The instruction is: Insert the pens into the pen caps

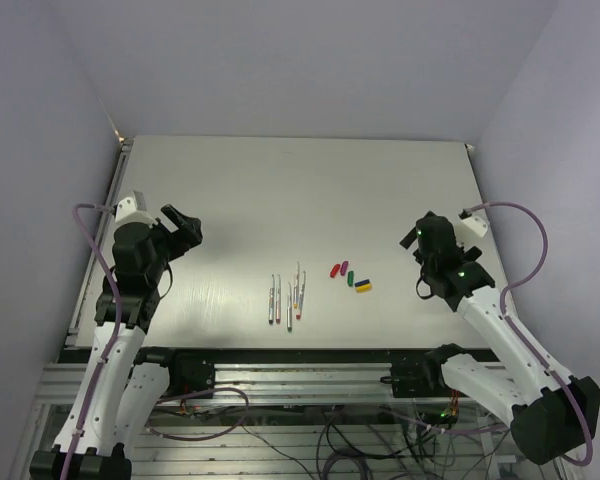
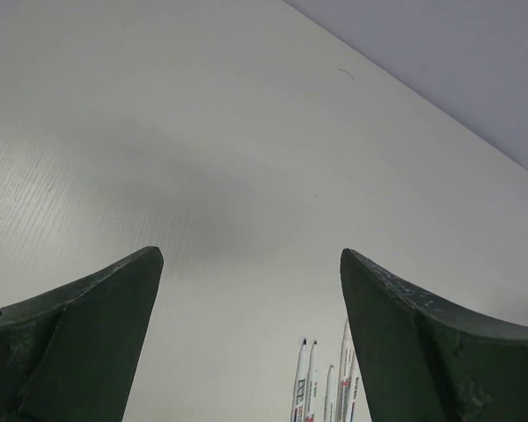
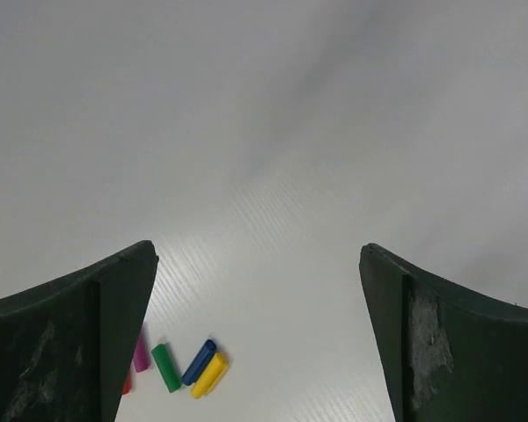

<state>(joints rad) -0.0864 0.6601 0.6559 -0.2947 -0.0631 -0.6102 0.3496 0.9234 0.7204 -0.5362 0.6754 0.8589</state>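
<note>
**Pens and caps lie apart between idle arms**

Five pale marker pens [image 1: 288, 300] lie bunched and roughly parallel on the white table [image 1: 300, 180]. Just right of the pens sit the pen caps [image 1: 350, 276], in red, magenta, green, dark blue and yellow, none fitted. Well left of the pens, the left gripper [image 1: 187, 226] hangs spread wide and empty. Well right of the pens, beyond the caps, the right gripper [image 1: 414, 240] likewise gapes, holding nothing.
</note>
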